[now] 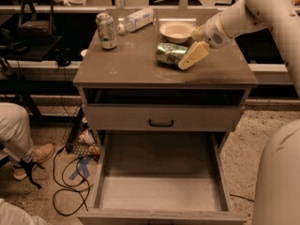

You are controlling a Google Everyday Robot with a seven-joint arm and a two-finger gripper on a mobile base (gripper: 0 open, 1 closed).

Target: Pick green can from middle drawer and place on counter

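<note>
The green can [168,53] lies on its side at the right middle of the counter [136,67], resting on it. My gripper [184,56] reaches in from the upper right and is open beside the can's right end, with one pale finger [194,55] in front of it. The middle drawer [159,175] is pulled open below, its bare floor holding nothing.
A whitish can [107,30] stands at the counter's back left, with a plastic bottle [137,19] lying behind it. A white bowl [176,31] sits just behind the green can. A closed drawer front with a black handle [161,123] is above the open drawer. A person's leg [18,135] and cables [70,182] are at left.
</note>
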